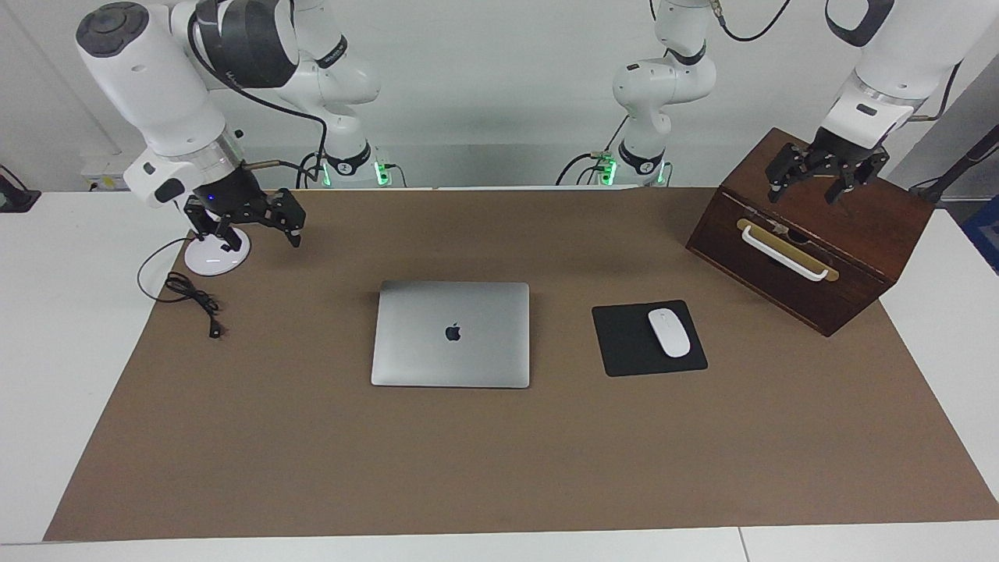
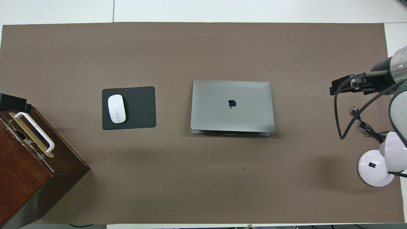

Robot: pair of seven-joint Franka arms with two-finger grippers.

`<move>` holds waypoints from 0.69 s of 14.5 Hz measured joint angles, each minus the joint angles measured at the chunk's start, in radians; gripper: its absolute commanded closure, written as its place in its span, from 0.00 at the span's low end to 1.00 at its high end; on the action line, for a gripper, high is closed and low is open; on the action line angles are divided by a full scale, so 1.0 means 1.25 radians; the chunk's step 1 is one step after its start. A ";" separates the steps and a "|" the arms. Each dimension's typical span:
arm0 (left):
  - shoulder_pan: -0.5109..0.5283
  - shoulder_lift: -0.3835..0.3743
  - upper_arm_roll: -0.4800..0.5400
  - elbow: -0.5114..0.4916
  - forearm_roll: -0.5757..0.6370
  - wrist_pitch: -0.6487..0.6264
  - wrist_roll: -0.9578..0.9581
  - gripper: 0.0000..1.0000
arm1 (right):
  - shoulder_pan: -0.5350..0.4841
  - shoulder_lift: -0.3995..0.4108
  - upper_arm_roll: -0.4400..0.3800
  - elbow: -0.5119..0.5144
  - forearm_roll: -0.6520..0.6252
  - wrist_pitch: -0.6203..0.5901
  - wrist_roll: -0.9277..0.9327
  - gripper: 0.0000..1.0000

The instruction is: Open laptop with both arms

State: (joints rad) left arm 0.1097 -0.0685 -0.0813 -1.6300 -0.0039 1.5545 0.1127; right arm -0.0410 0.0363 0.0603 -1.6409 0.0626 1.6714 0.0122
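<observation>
Laptop (image 1: 451, 334) is laid shut mid-counter, reachable from both ends. Right gripper (image 1: 254, 225) is held over the mat, left gripper (image 1: 815, 179) over the wooden box (image 1: 812, 234); both jaws are spread wide, empty.

The thin silver-grey rectangular laptop (image 1: 451, 334) lies shut on the brown mat (image 1: 312, 453) — black mouse pad (image 1: 628, 343) beside it. Left gripper (image 1: 815, 178) hangs spread over the dark wooden box (image 1: 874, 234); right gripper (image 1: 254, 225) — spread too — over the mat's corner.

Dark apple logo (image 1: 453, 333) on the closed laptop (image 1: 414, 359) lid; no readable text.
</observation>
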 measured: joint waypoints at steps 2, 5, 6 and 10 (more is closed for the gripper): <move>0.000 0.000 0.001 0.000 0.000 0.014 -0.011 0.00 | 0.000 0.000 0.003 0.000 0.000 0.000 0.000 0.00; 0.001 0.000 0.003 -0.005 0.000 0.064 -0.018 0.44 | 0.000 0.000 0.005 0.000 0.000 0.002 0.000 0.00; 0.001 0.000 0.003 -0.008 0.000 0.073 -0.027 0.75 | 0.000 0.000 0.006 0.000 0.000 0.003 0.000 0.00; 0.001 -0.003 0.003 -0.032 -0.006 0.089 -0.069 1.00 | 0.010 -0.001 0.009 0.000 0.000 0.003 -0.005 0.00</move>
State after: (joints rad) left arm 0.1107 -0.0726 -0.0777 -1.6694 -0.0115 1.6654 0.0266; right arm -0.0280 0.0355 0.0720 -1.6408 0.0631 1.6751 0.0055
